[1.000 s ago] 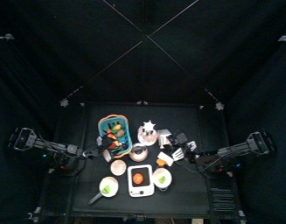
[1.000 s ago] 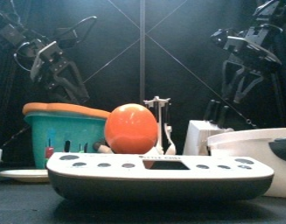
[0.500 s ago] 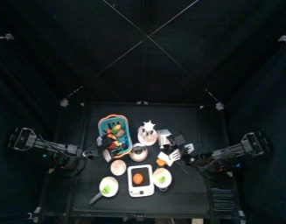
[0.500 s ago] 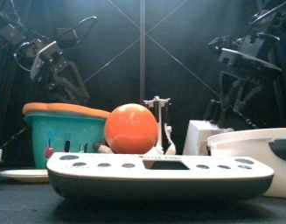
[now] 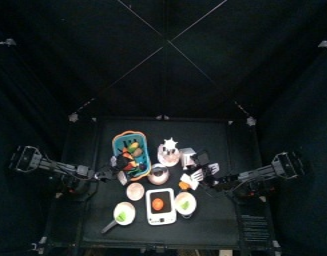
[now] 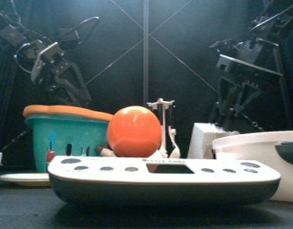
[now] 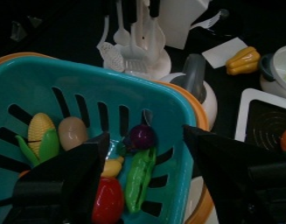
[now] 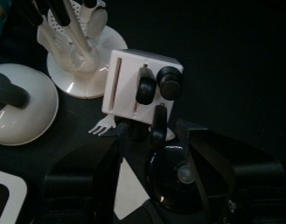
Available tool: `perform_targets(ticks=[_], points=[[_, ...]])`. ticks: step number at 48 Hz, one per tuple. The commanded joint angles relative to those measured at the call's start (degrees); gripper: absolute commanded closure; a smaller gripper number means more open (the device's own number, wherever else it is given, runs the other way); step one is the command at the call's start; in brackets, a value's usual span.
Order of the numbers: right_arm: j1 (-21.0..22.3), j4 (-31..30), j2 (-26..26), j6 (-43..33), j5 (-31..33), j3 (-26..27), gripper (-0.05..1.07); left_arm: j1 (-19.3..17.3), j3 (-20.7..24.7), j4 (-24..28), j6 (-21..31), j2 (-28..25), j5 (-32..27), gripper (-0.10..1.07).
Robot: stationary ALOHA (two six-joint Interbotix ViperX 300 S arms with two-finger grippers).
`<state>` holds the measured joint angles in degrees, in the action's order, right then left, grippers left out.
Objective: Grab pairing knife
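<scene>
**1. Near field.** At the table's front edge stands a white scale with an orange ball on it. A white bowl sits at the scale's 3 o'clock. A teal basket sits at its 9 o'clock, farther back.

**2. Task item.** The paring knife is stored in the white knife block. In the top view the block lies at about 1 o'clock from the scale, in the table's right half.
- Three black knife handles project from the block. It cannot be told which one is the paring knife.
- The blades are hidden inside the block, so each long axis runs straight into it, handle end outward toward the right wrist camera and point inward.
- A small fork lies on the table just beside the block. A white utensil rack stands beyond it.

**3. Right gripper**. The jaws are spread wide and hold nothing. It hangs near the handles, clear of them.

**4. Left gripper**. The jaws are spread wide and empty, above the basket of toy vegetables.

**5. Change from the earlier frames.**
- The right arm has shifted inward toward the block and sits lower in the front view.
- The left arm and all table items are unchanged.
</scene>
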<state>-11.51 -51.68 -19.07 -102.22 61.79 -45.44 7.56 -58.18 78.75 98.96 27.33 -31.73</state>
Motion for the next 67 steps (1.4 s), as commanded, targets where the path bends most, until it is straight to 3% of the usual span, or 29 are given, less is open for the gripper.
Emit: perform_targets(ticks=[1, 26, 44, 67], points=[[0.26, -0.09, -0.53, -0.26, 0.00, 0.35, 0.18, -0.18, 0.62, 0.18, 0.00, 0.09, 0.09, -0.02], [1.76, -0.09, 0.62, -0.26, -0.79, 0.26, 0.19, -0.18, 0.53, 0.18, 0.00, 0.00, 0.09, -0.02], [2.64, -0.09, 1.93, -0.18, -1.67, 0.62, 0.43, -0.18, 0.26, 0.00, 0.00, 0.09, 0.09, -0.02], [2.99, 0.00, 1.93, -0.09, -1.93, 0.79, 0.43, -0.18, 0.26, 0.00, 0.00, 0.09, 0.09, -0.02]])
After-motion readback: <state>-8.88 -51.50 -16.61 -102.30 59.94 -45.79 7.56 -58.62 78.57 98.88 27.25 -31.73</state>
